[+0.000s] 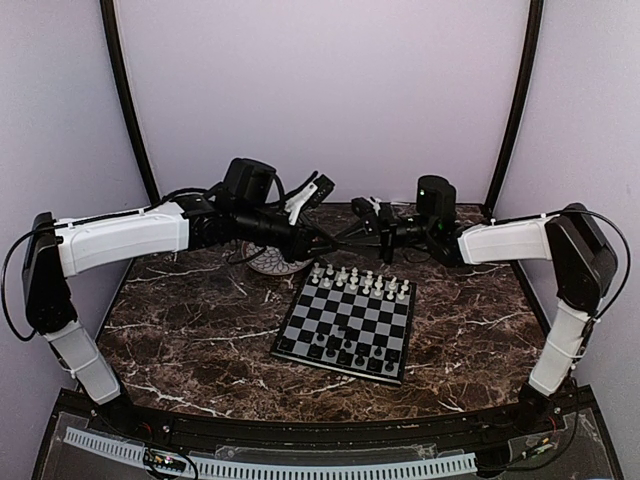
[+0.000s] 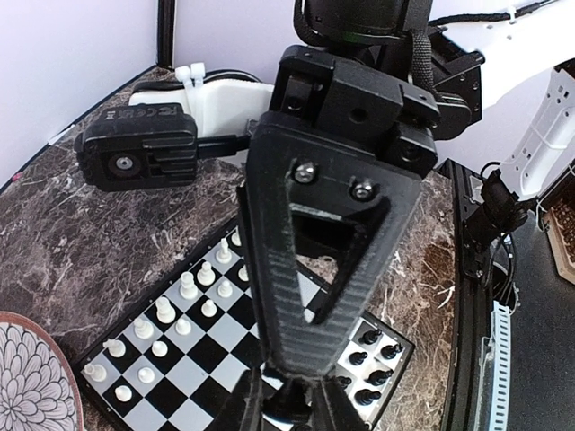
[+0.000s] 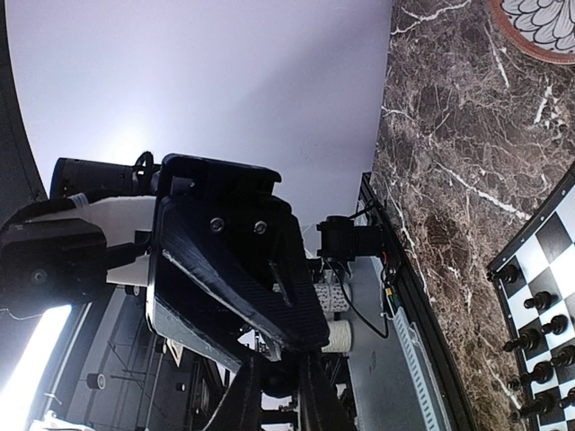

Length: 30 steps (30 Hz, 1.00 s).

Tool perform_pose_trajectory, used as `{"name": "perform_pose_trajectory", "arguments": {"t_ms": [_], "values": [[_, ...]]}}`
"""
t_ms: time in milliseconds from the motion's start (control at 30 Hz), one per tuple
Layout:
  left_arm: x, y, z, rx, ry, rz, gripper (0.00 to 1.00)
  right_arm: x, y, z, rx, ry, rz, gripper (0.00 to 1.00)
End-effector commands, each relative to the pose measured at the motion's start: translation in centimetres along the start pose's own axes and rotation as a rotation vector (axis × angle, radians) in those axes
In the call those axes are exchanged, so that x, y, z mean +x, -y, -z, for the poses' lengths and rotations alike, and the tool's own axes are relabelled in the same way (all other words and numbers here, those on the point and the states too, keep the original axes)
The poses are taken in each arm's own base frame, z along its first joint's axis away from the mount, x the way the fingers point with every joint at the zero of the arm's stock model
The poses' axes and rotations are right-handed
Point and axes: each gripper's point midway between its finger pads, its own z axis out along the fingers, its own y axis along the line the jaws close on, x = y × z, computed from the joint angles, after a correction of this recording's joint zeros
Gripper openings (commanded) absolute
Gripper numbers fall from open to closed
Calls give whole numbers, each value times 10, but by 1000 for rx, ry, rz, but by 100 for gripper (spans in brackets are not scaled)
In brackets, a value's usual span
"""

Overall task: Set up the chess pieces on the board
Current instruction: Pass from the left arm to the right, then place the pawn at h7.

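Note:
The board [image 1: 350,316] lies in the middle of the table. White chess pieces [image 1: 360,280] fill its far rows and black chess pieces [image 1: 335,350] its near rows. Above the board's far edge my two grippers meet tip to tip. My left gripper [image 2: 287,401] is opening around a small black chess piece [image 2: 289,393]. My right gripper [image 3: 278,395] comes in from the opposite side, its fingers closed narrowly on the same dark piece. In the top view the left gripper [image 1: 328,240] and right gripper [image 1: 352,234] touch in mid-air, and the piece is hidden between them.
A round patterned plate [image 1: 272,262] sits behind the board's far left corner, under the left arm. Dark marble table [image 1: 200,340] surrounds the board. Purple walls close in the back and the sides.

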Motion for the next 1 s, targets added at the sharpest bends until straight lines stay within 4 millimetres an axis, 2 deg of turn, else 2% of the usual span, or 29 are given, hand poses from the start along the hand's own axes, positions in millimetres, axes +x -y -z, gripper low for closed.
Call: {"name": "perform_pose_trajectory", "arguments": {"t_ms": [0,67,200,300,400,433,467,500,533,567,633,733,800,967], "values": [[-17,7,0,27,40,-22,22,-2,-10,-1,-27,-11,52,8],[-17,6,0,23,39,-20,24,-2,-10,-1,-29,-12,54,3],[-17,3,1,7,37,-17,32,-5,-10,-1,-25,-3,61,0],[-18,1,8,-27,44,-18,43,-10,-8,-2,-5,7,72,0],[-14,-3,20,-86,39,-17,49,-17,-6,-3,41,17,100,0],[-20,-2,31,-104,58,-25,50,-20,-3,-3,72,20,114,0],[-14,-6,35,-139,47,-19,51,-24,-2,-4,107,25,140,0],[-20,-5,48,-157,72,-23,53,-28,2,-4,151,29,155,0],[-13,-10,54,-195,61,-12,54,-32,9,-4,209,40,173,0],[-18,-13,68,-223,85,10,57,-37,15,-3,266,46,188,0],[-13,-27,89,-288,103,80,60,-42,28,-3,382,46,231,0],[0,-56,127,-416,130,205,62,-40,48,-9,542,14,290,0],[10,-71,144,-502,130,248,64,-36,58,-19,612,-12,325,0],[25,-88,168,-645,116,285,65,-16,91,-52,802,-129,425,0]]}}
